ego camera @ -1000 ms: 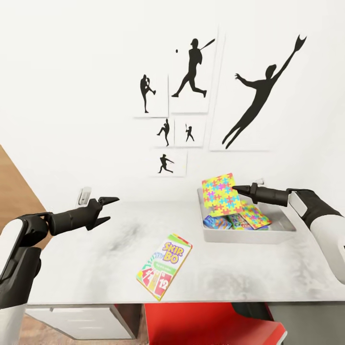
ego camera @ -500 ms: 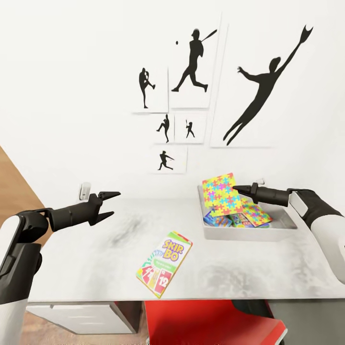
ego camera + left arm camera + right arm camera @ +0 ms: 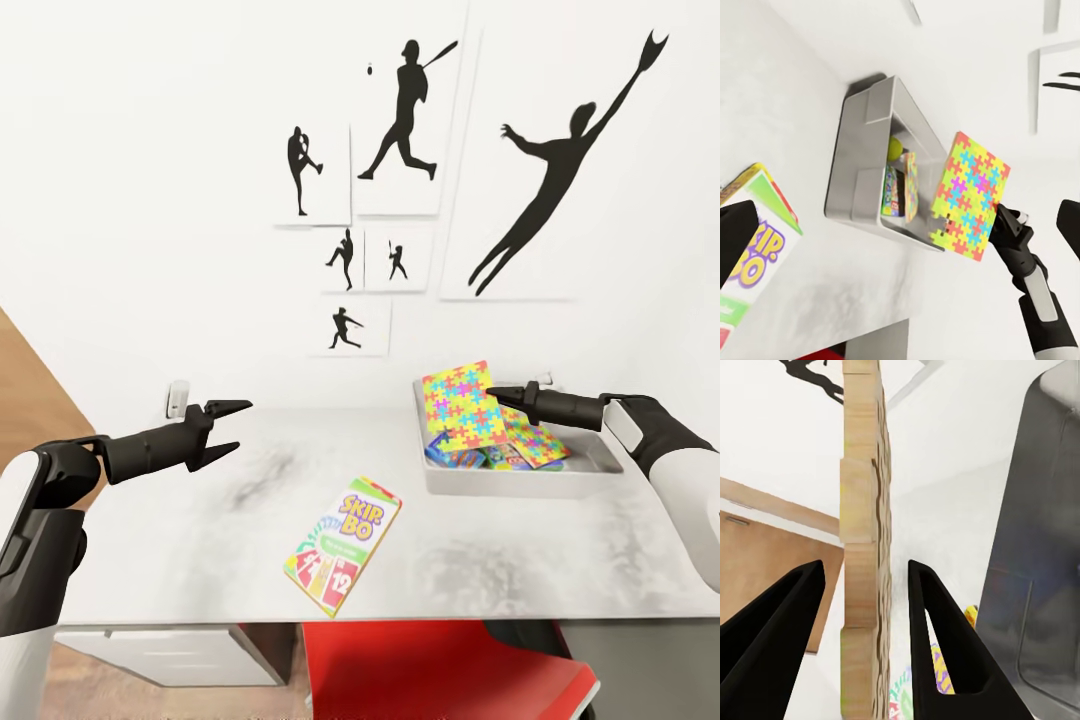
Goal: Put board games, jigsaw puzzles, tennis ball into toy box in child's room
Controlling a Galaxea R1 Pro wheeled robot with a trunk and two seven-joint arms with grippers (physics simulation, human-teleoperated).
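My right gripper (image 3: 497,393) is shut on the edge of a multicoloured jigsaw puzzle (image 3: 456,405), which stands nearly upright over the near-left part of the light grey toy box (image 3: 500,485). In the right wrist view its fingers (image 3: 937,630) flank the sheet's edge (image 3: 862,547). Inside the box lie a second puzzle (image 3: 537,446), a blue board game (image 3: 450,459) and the tennis ball (image 3: 895,148). The SKIP BO board game (image 3: 343,543) lies flat on the table (image 3: 180,540), left of the box. My left gripper (image 3: 226,425) hovers open above the table's left part.
Black athlete silhouettes (image 3: 400,110) hang on the white wall behind the table. A white wall socket (image 3: 178,398) sits near my left gripper. A red chair (image 3: 440,670) is tucked under the table's front edge, with white drawers (image 3: 170,655) to its left.
The whole view has shifted, with the wall pictures higher in frame, so the camera moved. My right gripper keeps the puzzle in the same place over the box. The left gripper barely moved.
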